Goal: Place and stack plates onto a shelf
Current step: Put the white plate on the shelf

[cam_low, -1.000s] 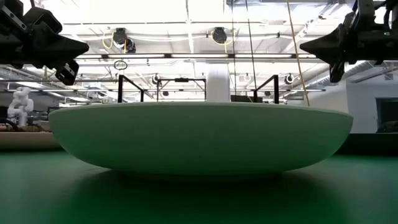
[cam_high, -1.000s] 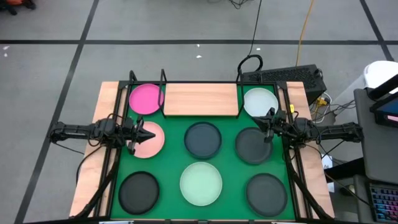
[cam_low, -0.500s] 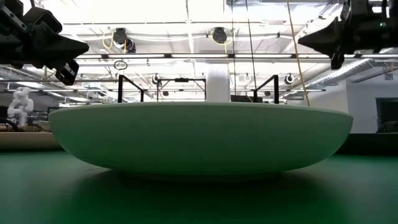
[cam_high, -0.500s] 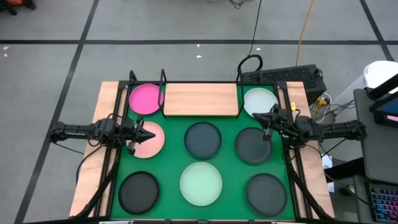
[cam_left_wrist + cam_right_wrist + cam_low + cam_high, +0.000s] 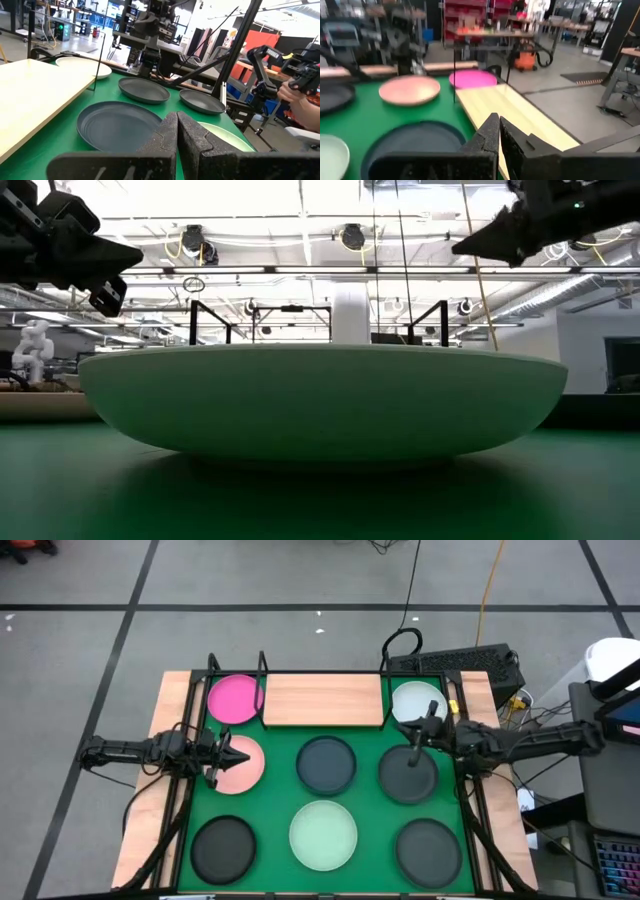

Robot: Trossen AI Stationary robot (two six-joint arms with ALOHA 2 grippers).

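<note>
Green matting [image 5: 370, 805] is carrying the plates; the closed right gripper [image 5: 413, 734] is hanging beside the white plate [image 5: 413, 700], the closed left gripper [image 5: 240, 757] over the pink plate [image 5: 245, 775].

Green mat [image 5: 370, 795] on the wooden table [image 5: 170, 705]; black computer tower on grey floor beyond.

Right arm shifting.
Right gripper [image 5: 412, 734] is moving inward, now between white plate [image 5: 413, 700] and dark plate [image 5: 408, 776].

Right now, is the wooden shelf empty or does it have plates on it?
Empty. The shelf shows bare wood; the magenta plate and white plate sit beside its ends.
</note>
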